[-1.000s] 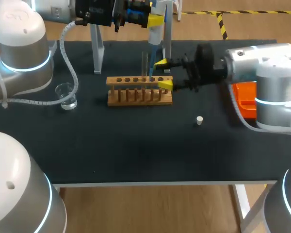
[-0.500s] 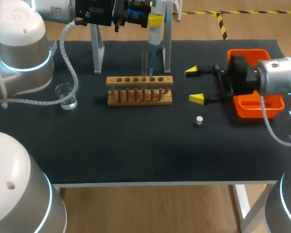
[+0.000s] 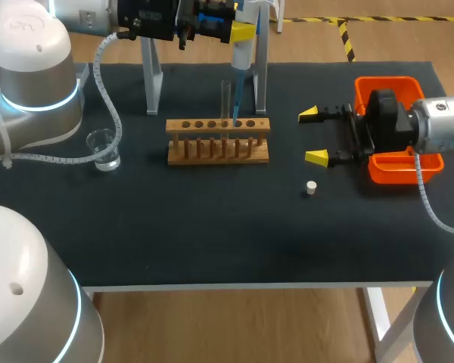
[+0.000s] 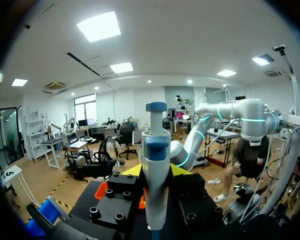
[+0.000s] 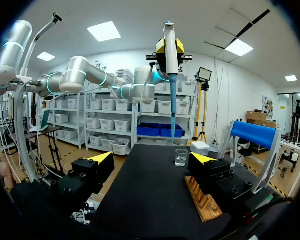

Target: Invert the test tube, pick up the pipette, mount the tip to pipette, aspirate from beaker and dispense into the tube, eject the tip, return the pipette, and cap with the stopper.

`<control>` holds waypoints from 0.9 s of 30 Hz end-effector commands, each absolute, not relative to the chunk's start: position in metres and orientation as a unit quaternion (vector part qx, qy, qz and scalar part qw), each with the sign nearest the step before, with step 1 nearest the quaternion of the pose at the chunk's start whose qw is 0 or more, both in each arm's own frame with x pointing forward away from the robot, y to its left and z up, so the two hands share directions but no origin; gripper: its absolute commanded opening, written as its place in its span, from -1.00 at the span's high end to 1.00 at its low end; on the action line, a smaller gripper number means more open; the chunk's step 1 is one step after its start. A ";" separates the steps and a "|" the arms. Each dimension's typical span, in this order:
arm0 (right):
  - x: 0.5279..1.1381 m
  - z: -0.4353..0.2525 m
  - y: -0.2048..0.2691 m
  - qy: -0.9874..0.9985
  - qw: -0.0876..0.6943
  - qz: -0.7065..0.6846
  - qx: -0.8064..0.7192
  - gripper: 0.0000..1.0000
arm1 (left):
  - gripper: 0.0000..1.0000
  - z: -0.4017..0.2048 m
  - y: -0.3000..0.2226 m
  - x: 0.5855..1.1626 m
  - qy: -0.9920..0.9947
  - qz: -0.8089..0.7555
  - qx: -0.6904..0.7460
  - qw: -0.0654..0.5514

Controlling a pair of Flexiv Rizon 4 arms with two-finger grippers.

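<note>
The right arm's jaws stood wide apart, yellow fingertips (image 5: pixel 101 156) flanking bare black worktop (image 5: pixel 145 190). A wooden test tube rack (image 5: pixel 202 201) lay just beside one finger. Farther ahead a glass beaker (image 5: pixel 181 157) stood on the worktop. High ahead, the left arm (image 5: pixel 85 70) came in, its jaws clamped on the upright pipette (image 5: pixel 170 47), whose blue tip (image 5: pixel 173 122) pointed down.

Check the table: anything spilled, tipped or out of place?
Nothing stands out. The test tube stands upright in the rack, the beaker is upright with no spill visible, and the left end effector holds the pipette up in the air. The stopper lies loose on the table, apart from the rack, not yet used.
</note>
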State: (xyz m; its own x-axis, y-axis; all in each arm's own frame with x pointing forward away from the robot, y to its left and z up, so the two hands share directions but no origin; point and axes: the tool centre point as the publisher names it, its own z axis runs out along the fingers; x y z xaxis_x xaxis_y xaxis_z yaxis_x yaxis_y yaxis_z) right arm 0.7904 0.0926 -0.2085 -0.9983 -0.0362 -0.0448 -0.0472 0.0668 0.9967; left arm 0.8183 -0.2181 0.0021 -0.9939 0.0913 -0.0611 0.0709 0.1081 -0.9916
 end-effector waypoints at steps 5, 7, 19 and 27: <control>0.789 -0.208 0.092 0.731 0.004 0.681 -0.028 -1.00 | 1.00 -0.006 -0.199 0.817 -0.747 0.664 -0.046 -0.006; 0.789 -0.208 0.092 0.731 0.004 0.681 -0.028 -1.00 | 1.00 -0.012 -0.186 0.817 -0.745 0.666 -0.043 -0.014; 0.789 -0.208 0.092 0.731 0.004 0.681 -0.028 -1.00 | 1.00 -0.032 -0.094 0.819 -0.743 0.667 -0.013 -0.059; 0.789 -0.208 0.092 0.731 0.004 0.681 -0.028 -1.00 | 1.00 -0.045 -0.039 0.836 -0.745 0.662 0.006 -0.079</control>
State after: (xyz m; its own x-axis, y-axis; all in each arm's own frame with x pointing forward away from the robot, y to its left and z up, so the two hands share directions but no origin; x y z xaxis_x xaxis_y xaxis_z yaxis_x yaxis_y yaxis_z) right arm 0.7904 0.0928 -0.2086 -0.9983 -0.0361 -0.0448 -0.0472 0.0668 0.9967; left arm 0.8403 -0.0747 -0.0443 -0.9869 -0.1189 -0.1087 0.0930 0.1303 -0.9871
